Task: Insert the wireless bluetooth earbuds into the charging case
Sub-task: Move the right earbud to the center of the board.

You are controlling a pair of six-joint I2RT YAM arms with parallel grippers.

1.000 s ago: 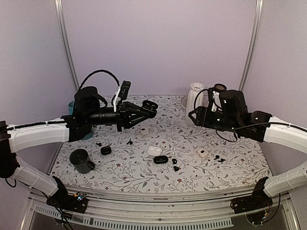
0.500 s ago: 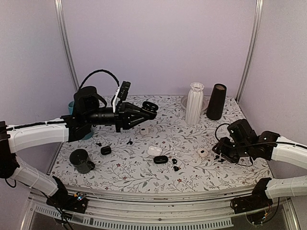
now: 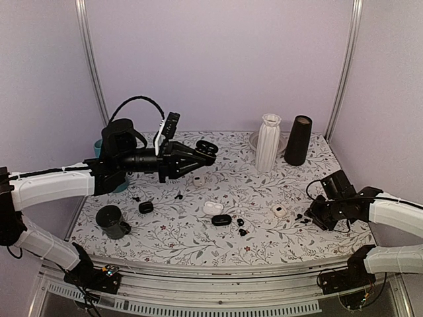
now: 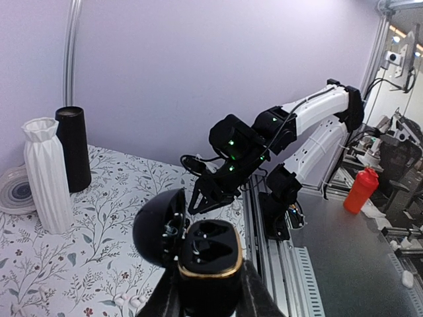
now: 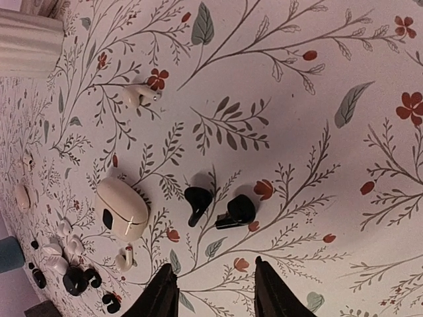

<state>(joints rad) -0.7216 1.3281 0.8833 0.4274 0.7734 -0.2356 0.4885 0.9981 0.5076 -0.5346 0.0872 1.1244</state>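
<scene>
- Floral-printed tabletop (image 3: 251,188), lilac walls behind: we find the right claw (image 3: 310,216) low at the near right edge. Within the last second it has swung down from beside the white ribbed vase (image 3: 268,142) and the black cylinder (image 3: 298,140), both of which now stand unobstructed.
- Its wrist view shows the fingers part-spread with only bare print between them, gripping nothing. Two black earbuds (image 5: 197,201) lie side by side just ahead of the tips, and a white pebble case (image 5: 122,208) sits just beside them.
- Across the tabletop the left claw (image 3: 198,150) has not moved. It stays clamped on the open black charging case (image 4: 210,254), held aloft over the far left side, with the lid (image 4: 158,228) hinged back and both wells showing, apparently vacant.
- Between the two arms, a black oval case (image 3: 221,220) and several more tiny buds remain scattered over the middle, with neither arm near them.
- Our reading is that the approach is over and the pick-up is about to begin; nothing has yet gone into the case.
- We judge the grasp delicate, since the buds are tiny and lie close together. The claw must settle on one without knocking the other away, then carry it well across to the waiting case.
</scene>
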